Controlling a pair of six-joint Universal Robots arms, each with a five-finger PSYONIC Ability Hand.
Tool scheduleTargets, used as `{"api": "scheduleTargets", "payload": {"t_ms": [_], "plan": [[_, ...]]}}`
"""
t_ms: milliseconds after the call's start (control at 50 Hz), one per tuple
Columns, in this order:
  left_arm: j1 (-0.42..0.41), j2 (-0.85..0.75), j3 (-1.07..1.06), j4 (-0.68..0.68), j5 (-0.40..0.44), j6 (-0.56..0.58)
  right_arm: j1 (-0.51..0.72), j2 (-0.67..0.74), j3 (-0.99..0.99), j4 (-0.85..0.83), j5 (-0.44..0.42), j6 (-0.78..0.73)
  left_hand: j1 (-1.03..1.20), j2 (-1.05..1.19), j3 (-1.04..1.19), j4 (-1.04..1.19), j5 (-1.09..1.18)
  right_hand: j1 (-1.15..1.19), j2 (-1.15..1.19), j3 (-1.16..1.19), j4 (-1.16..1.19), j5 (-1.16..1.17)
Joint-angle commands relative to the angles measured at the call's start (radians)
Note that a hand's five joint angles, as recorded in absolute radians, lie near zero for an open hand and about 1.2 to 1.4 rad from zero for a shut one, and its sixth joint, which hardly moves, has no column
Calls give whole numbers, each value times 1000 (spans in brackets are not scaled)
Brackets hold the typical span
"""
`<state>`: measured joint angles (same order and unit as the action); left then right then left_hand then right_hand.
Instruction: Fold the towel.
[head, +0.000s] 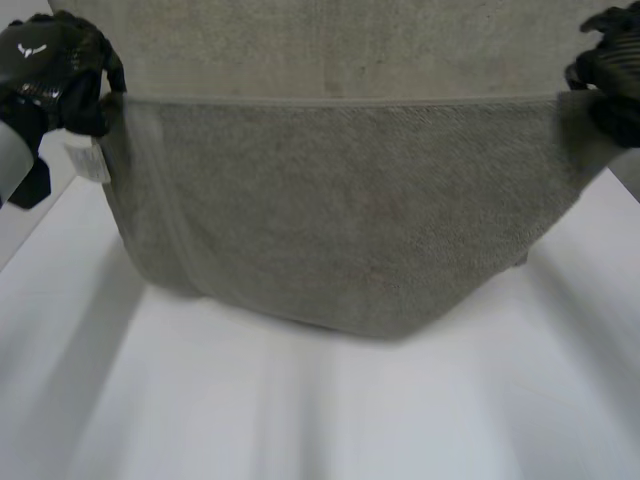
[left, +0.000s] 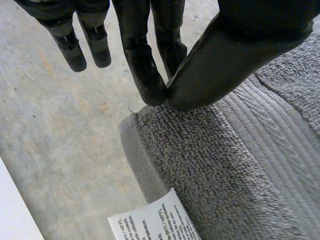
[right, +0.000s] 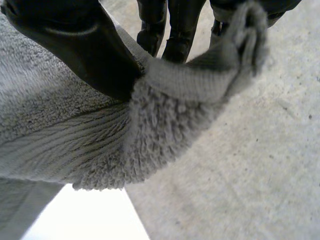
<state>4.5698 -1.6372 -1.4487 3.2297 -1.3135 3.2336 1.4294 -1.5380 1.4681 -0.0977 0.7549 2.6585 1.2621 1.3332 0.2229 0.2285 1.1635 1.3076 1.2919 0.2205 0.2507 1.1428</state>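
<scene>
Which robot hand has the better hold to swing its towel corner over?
Probably the right hand: the towel corner is bunched thickly between its thumb and fingers. The left hand only pinches the very edge.

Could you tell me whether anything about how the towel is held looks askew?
Yes, slightly. The right hand holds its corner of the towel bunched and rolled up, while the left hand pinches its corner flat. The towel's hanging lower edge sags to an off-centre point.

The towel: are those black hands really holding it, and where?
Yes. The left hand pinches one upper corner of the towel, near its label; the right hand pinches the opposite upper corner.
</scene>
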Motion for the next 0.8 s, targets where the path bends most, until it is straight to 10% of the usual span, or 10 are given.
{"api": "scheduleTargets", "payload": {"t_ms": [20, 180, 460, 800], "plan": [[-12, -226, 287, 87, -16, -5, 150, 220, -236, -146, 231, -40, 134, 63, -48, -54, 58, 89, 104, -46, -76, 79], [-9, -215, 433, 137, 0, -34, 183, 217, -420, -203, 308, 72, 134, 63, -48, -54, 58, 89, 104, -46, -76, 79], [84, -145, 106, 139, 184, -58, 135, 96, -8, -257, 101, 69, 134, 63, -48, -54, 58, 89, 104, -46, -76, 79], [179, 227, -401, 125, 387, -61, -274, -4, 394, 8, -288, -217, 134, 63, -48, -54, 58, 89, 104, -46, -76, 79]]}}
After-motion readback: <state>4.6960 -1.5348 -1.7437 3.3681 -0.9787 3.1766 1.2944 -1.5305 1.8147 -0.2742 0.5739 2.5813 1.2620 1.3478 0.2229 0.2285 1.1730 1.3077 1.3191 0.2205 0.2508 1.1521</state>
